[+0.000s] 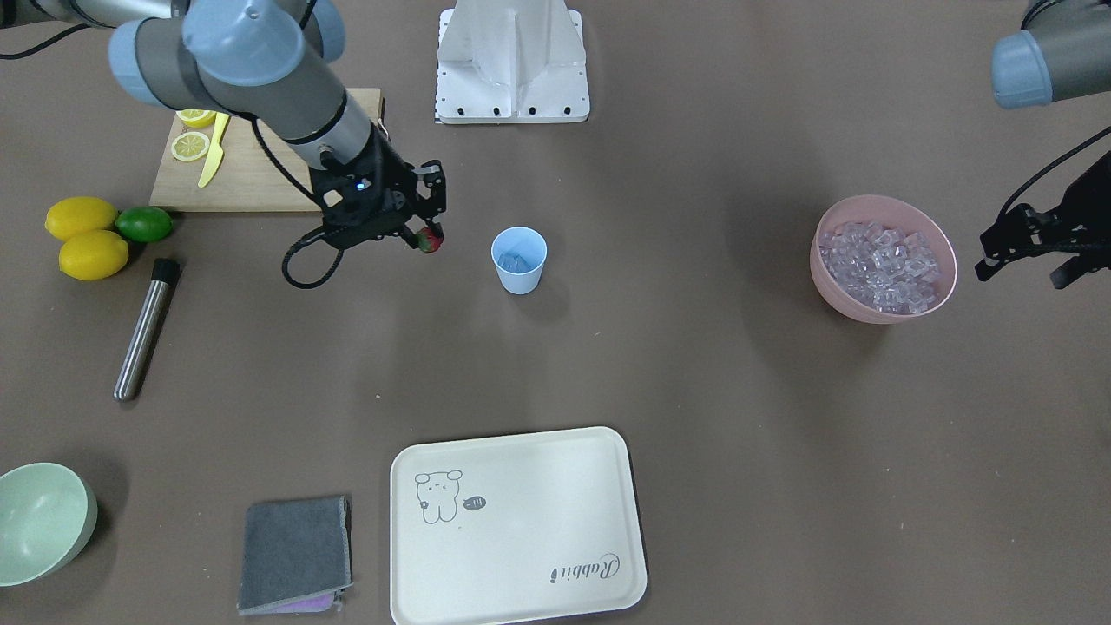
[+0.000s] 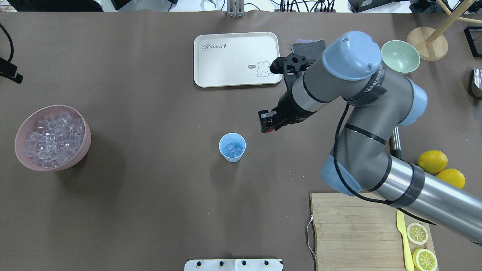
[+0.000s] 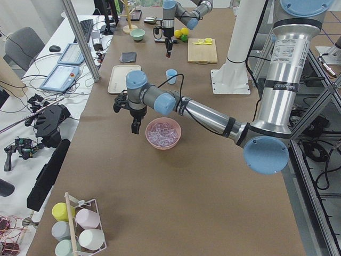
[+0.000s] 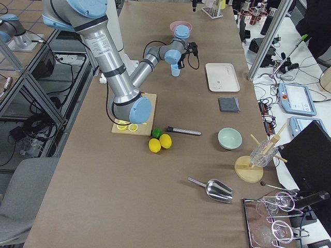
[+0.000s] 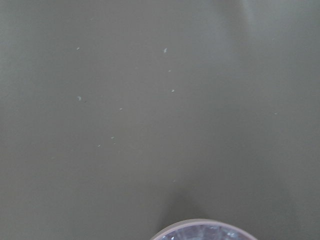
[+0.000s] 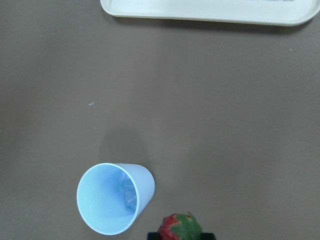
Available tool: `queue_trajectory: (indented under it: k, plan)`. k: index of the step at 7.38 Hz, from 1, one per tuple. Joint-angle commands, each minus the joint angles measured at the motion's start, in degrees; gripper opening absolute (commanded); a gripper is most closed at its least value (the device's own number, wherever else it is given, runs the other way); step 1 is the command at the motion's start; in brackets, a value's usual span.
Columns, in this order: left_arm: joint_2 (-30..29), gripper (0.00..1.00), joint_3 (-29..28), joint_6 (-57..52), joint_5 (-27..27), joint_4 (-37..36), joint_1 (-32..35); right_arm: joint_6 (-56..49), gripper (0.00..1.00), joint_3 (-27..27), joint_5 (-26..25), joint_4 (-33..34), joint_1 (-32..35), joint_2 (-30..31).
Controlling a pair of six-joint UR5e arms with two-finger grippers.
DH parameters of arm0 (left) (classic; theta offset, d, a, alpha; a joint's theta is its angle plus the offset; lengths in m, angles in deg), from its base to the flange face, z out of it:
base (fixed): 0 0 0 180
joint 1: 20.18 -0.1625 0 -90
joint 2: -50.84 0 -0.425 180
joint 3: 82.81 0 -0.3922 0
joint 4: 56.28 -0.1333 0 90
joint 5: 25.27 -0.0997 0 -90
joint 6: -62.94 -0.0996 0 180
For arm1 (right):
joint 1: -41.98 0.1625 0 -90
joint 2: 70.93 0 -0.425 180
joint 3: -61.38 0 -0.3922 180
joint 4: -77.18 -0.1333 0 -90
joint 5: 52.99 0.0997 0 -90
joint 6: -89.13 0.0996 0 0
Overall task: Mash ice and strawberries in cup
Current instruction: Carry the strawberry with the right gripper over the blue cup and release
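The light-blue cup (image 1: 519, 259) (image 2: 232, 147) stands upright mid-table with a few clear cubes of ice (image 2: 234, 149) inside. More ice (image 1: 884, 265) fills a pink bowl (image 2: 22, 130). My right gripper (image 1: 428, 236) (image 2: 266, 126) is shut on a red strawberry (image 1: 429, 241) (image 6: 180, 227) with a green cap. It hangs above the table beside the cup (image 6: 115, 205), not over its mouth. My left gripper (image 1: 1020, 273) (image 3: 135, 127) hovers just outside the pink bowl (image 3: 163, 133), its fingers apart and empty.
A cream tray (image 1: 521, 599) and folded grey cloth (image 1: 295, 554) lie on the operators' side. A metal muddler (image 1: 146, 330), two lemons (image 1: 82, 234), a lime (image 1: 144, 224), a cutting board (image 1: 252, 187) with lemon slices and a green bowl (image 1: 39, 521) sit near the right arm.
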Motion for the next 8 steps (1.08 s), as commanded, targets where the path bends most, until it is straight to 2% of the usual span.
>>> queue_trajectory:
  k: [1, 6, 7, 8]
  plan:
    - [1.53, 0.96, -0.12, 0.00, -0.12, 0.02, 0.78, 1.83, 0.00, -4.80, -5.43, -0.40, -4.43, -6.14]
    - [1.79, 0.96, -0.04, 0.26, -0.03, 0.02, 0.95, 1.83, 0.00, -8.15, -10.62, -1.09, -8.04, -7.92]
    - [1.79, 0.96, 0.05, 0.26, -0.03, 0.02, 0.95, 2.00, 0.36, -8.33, -11.33, -1.45, -8.75, -7.92]
    - [1.79, 0.96, -0.04, 0.26, -0.03, -0.07, 1.04, 2.44, 0.96, -8.42, -11.42, -1.36, -8.84, -7.75]
